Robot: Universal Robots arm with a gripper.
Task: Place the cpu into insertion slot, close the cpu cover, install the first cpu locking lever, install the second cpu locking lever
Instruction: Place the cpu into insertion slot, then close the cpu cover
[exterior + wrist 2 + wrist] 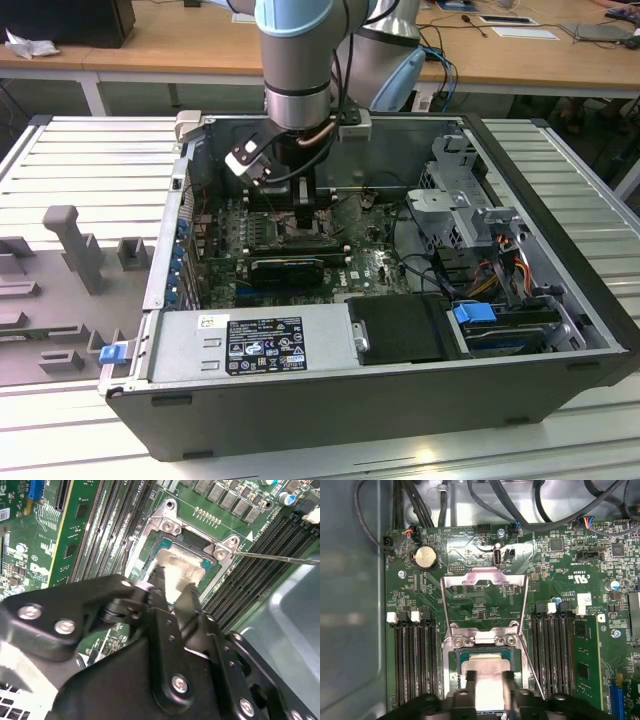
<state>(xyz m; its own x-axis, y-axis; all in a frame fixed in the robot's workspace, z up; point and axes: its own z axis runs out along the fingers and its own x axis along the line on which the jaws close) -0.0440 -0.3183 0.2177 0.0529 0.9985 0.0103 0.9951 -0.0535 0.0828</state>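
Ribbed metal worktop [60, 150]: pale square chip [487, 677] lying in shiny-rimmed socket [167, 520] below part-open jaws; silvery frame cover [485, 577], wire levers [270, 556] not yet closed.

Silvery tubular arm [296, 97], pale-blue joint caps [300, 25]; matte black gripper [173, 591], round silver screws [179, 683]; perhaps a coppery cable [316, 135] at wrist.

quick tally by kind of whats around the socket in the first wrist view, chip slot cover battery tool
pale silvery-beige flat square cpu: 1
square metal-rimmed insertion slot: 1
thin silvery metal cpu cover frame, standing open: 1
round silver coin battery: 1
black tool, at the cpu: 1
total: 5
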